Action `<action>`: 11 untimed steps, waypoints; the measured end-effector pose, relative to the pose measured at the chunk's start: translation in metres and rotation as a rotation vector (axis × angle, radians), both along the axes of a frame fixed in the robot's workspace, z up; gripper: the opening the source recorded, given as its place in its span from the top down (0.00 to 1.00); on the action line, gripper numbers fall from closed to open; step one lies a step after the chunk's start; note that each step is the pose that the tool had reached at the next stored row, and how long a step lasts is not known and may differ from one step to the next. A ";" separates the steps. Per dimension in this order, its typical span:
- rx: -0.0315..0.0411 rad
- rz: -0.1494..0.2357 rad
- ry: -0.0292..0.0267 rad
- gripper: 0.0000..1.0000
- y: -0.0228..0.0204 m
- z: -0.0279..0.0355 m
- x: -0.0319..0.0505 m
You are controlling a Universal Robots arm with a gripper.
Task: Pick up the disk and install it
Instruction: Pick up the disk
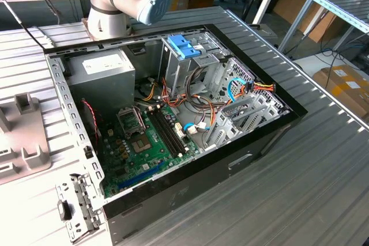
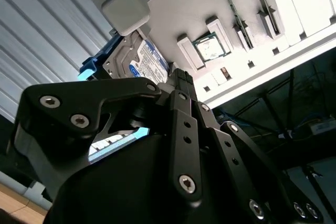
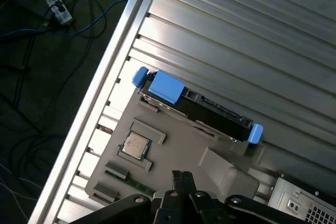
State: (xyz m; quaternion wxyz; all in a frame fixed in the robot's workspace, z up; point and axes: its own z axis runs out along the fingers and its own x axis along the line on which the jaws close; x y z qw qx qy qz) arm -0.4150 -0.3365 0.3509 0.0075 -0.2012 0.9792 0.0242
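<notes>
The disk is not yet picked up. It stands on its long edge in a slot along one side of the grey plate, on the side facing the open ribbed table. Its blue tab sits near one end, and the light-blue rails stick out past both ends. In the second wrist view its labelled face shows, leaning slightly toward the plate. A chip lies in a pocket of the plate, well apart from the disk. The open case lies just beside the plate.

The tool hangs above the plate, near the disk, touching nothing and carrying nothing. It is clenched.

Judging by its build, the disk is stiff and fairly heavy for its size, with smooth metal faces that could slip, and it is sensitive to knocks. The plastic rails and tab probably flex, so they are poor places to grip. The best hold looks to be across the two flat faces near mid-length, clear of the tab, squeezing firmly enough that the weight does not twist it.
</notes>
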 end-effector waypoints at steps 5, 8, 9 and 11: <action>0.0000 0.043 0.0000 0.89 0.0000 0.0000 0.0000; 0.0001 0.071 0.0000 0.89 0.0000 0.0000 0.0000; 0.0000 0.076 -0.0001 0.89 0.0000 0.0000 0.0000; 0.0000 0.086 0.0000 0.89 0.0000 0.0000 0.0000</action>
